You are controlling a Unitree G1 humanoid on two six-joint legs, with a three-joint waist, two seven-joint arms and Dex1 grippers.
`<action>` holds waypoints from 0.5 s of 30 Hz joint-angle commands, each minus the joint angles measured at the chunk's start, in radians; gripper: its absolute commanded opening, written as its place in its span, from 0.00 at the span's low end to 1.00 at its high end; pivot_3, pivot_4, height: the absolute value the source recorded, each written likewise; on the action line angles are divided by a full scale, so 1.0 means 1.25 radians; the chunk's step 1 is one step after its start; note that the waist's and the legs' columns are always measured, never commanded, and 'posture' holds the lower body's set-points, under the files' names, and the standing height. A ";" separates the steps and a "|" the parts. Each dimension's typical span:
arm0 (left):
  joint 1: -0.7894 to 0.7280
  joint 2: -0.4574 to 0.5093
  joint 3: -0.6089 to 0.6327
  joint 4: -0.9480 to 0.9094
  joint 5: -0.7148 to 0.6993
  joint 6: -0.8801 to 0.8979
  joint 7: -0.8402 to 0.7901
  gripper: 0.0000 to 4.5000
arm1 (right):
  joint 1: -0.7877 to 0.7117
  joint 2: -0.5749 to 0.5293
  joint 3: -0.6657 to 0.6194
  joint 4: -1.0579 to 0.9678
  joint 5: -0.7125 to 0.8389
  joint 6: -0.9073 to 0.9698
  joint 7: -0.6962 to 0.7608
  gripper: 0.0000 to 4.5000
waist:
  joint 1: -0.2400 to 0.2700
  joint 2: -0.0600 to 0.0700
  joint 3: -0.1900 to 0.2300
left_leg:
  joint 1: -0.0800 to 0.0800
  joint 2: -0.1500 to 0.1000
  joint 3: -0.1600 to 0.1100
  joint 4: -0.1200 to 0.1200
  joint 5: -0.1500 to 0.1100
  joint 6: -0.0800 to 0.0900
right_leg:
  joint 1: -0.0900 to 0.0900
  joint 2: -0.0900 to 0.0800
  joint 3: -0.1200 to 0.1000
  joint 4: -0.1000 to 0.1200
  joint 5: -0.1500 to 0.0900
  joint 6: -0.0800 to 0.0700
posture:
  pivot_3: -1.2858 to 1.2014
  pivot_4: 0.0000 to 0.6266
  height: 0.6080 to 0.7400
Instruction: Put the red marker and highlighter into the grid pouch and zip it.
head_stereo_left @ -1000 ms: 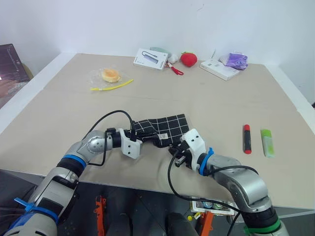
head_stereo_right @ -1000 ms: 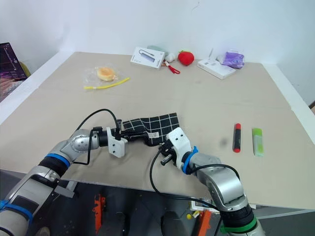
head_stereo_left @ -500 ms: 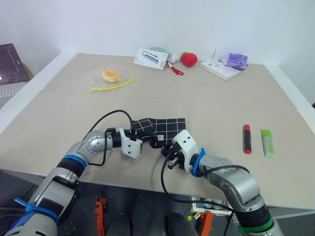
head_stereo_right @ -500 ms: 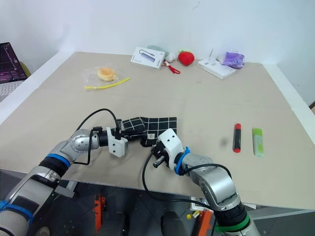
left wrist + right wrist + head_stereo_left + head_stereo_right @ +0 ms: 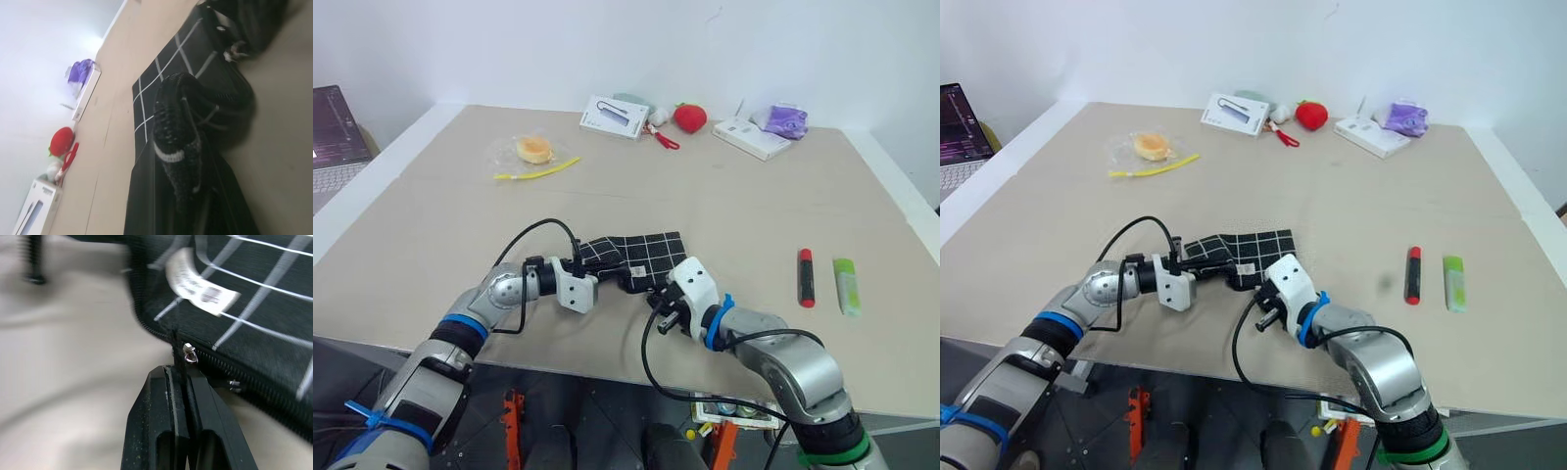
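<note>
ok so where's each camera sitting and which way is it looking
Left and right eye views: on the head, looking forward and down over the table; both arms show, meeting at the grid pouch.
Left wrist view: on the left wrist, looking along the left claw across the pouch.
Right wrist view: on the right wrist, looking along the right claw, shut on the zipper pull cord.
All views share the pouch.
</note>
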 commanded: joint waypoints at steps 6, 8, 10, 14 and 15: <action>0.025 -0.006 -0.017 -0.018 -0.003 0.018 -0.017 0.00 | 0.012 -0.040 -0.046 -0.009 0.008 -0.041 0.023 0.01 | 0.000 -0.002 0.001 | -0.001 0.000 -0.001 -0.001 0.000 0.000 | 0.000 -0.001 -0.001 -0.001 0.000 0.000 | 0.52 0.24 0.95; 0.026 -0.004 -0.013 -0.016 -0.009 0.021 -0.019 0.00 | 0.016 -0.052 -0.067 -0.002 0.010 -0.053 0.028 0.01 | 0.000 -0.002 0.001 | 0.000 0.000 -0.001 -0.001 0.000 0.000 | 0.000 -0.001 -0.001 -0.001 0.000 0.000 | 0.52 0.24 0.95; 0.025 -0.001 -0.014 -0.011 -0.010 0.021 -0.022 0.00 | 0.018 -0.056 -0.090 -0.002 0.021 -0.062 0.034 0.01 | 0.000 -0.003 0.002 | 0.000 0.000 -0.001 -0.001 0.000 0.000 | 0.000 0.000 -0.001 -0.001 0.000 0.000 | 0.52 0.24 0.95; 0.018 0.003 -0.010 -0.016 -0.019 0.031 -0.030 0.00 | 0.029 -0.061 -0.168 -0.011 0.060 -0.074 0.054 0.01 | 0.000 -0.003 0.002 | 0.000 0.000 -0.001 -0.001 0.000 0.000 | 0.000 0.000 -0.001 -0.001 0.000 0.000 | 0.52 0.24 0.95; 0.018 0.004 -0.006 -0.021 -0.024 0.037 -0.031 0.00 | 0.031 -0.064 -0.188 -0.016 0.074 -0.073 0.063 0.01 | 0.000 -0.003 0.002 | 0.000 0.000 -0.001 -0.002 0.000 0.000 | 0.000 0.000 -0.001 -0.001 0.000 0.000 | 0.52 0.24 0.95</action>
